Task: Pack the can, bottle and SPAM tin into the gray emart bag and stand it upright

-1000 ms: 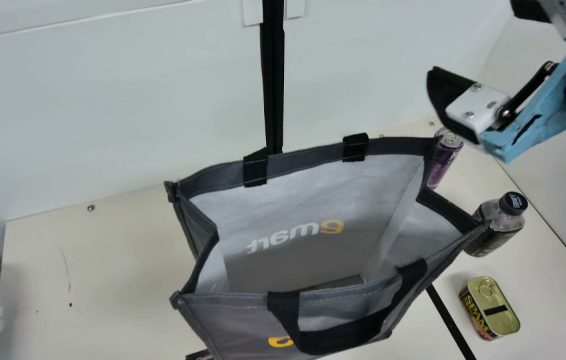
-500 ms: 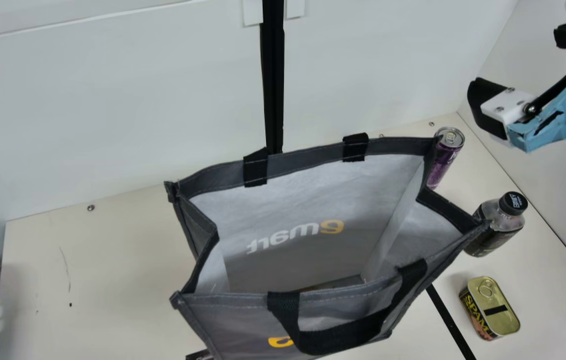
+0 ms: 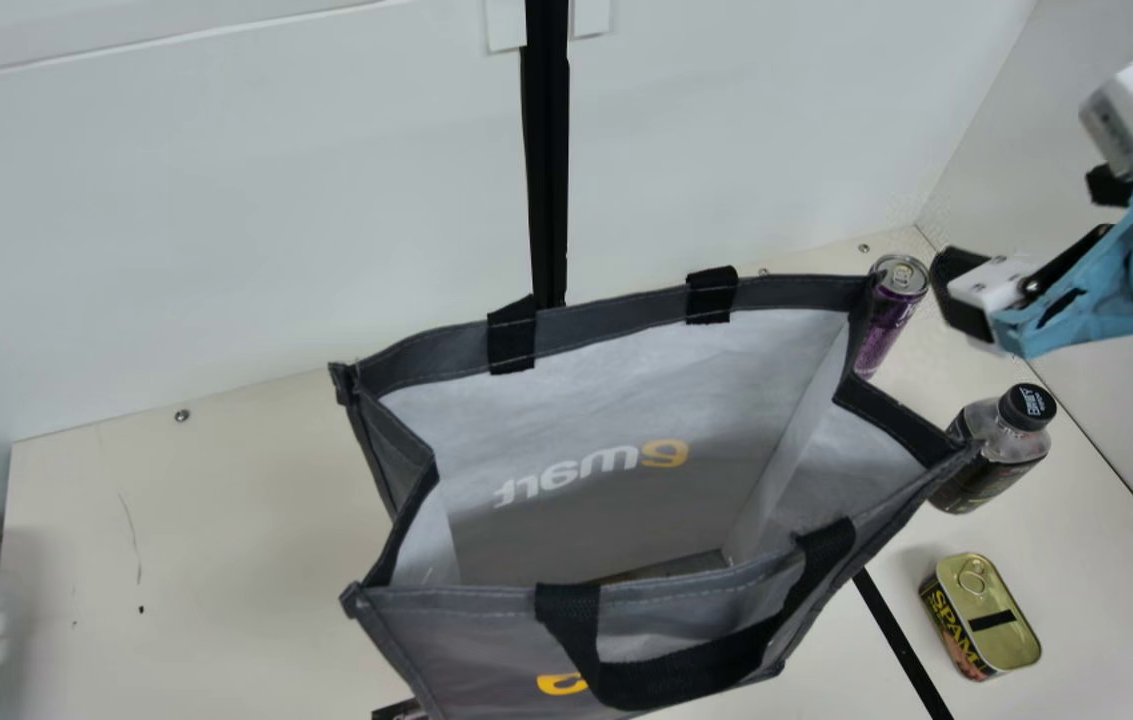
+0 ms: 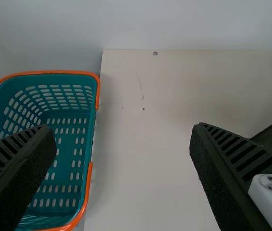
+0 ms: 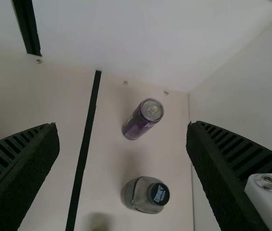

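The right gripper (image 3: 1014, 220) hung near the purple can (image 3: 886, 325), fingers wide apart. The can and the bottle (image 3: 991, 450), its black cap printed in white, stood upright on the table. The SPAM tin (image 3: 988, 620) showed yellow lettering. Beside them the gray emart bag (image 3: 471, 640) gaped, its name reversed inside. The left gripper (image 4: 122, 129) was spread too, near the teal basket (image 4: 54, 72).

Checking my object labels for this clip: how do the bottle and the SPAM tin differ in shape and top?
The bottle is tall and round, while the SPAM tin is low and boxy with rounded corners. The bottle has a black cap; the tin has a gold lid with a pull ring. Both stand on the table, outside the gray bag.
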